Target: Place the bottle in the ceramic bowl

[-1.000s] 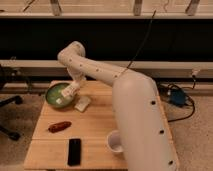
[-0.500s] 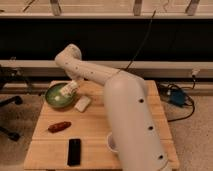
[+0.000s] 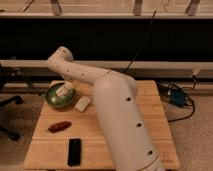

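Note:
The ceramic bowl (image 3: 54, 96) is round and green and stands at the table's back left. My gripper (image 3: 66, 89) hangs over the bowl's right half at the end of the white arm (image 3: 85, 77). A small white oblong thing with dark marks, which I take to be the bottle (image 3: 64, 93), is at the gripper's tip, inside the bowl's rim. I cannot tell whether the bottle rests in the bowl or is held.
A plain white block (image 3: 82, 103) lies just right of the bowl. A red-brown oblong item (image 3: 60, 126) and a black phone (image 3: 74, 151) lie on the wooden table (image 3: 155, 125) at the front left. My arm's bulk covers the table's middle. Cables lie on the floor at the right.
The arm's bulk has swung further across the table's middle and now hides the white cup at the front. The gripper has stayed over the bowl.

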Motion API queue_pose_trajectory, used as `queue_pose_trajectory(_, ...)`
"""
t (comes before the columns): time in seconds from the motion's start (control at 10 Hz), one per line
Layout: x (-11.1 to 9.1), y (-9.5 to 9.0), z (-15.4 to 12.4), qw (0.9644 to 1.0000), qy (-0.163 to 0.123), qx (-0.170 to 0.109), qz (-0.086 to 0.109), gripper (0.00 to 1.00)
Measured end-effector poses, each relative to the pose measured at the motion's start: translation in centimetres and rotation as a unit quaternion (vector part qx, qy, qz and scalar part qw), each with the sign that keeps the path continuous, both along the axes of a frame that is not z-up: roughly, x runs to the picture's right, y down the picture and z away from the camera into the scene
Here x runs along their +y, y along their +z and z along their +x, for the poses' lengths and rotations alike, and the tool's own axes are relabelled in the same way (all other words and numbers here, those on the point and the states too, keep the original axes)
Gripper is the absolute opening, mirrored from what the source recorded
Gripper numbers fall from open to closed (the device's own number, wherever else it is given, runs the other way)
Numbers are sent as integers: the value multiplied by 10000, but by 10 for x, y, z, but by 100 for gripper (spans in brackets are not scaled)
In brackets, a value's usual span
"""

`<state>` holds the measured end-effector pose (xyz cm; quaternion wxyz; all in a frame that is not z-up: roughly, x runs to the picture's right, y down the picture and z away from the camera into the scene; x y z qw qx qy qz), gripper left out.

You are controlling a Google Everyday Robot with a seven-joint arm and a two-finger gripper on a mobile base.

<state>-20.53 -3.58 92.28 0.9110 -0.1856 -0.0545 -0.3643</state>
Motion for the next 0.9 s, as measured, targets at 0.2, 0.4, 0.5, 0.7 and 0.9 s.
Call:
queue_pose_trajectory(0.2, 6, 3, -11, 9998, -149, -105, -54, 78)
queue_pose_trajectory(0.4, 7, 4, -14, 9997, -189, -171, -56, 80)
queue_pose_trajectory(0.5, 5, 3, -12, 9998, -127, -141, -50, 80)
queue_pose_trajectory(0.7, 3, 5, -5, 9999, -78, -102, -47, 80)
queue_pose_trajectory(0.9, 4, 4, -12, 9998, -93, -145, -63, 80)
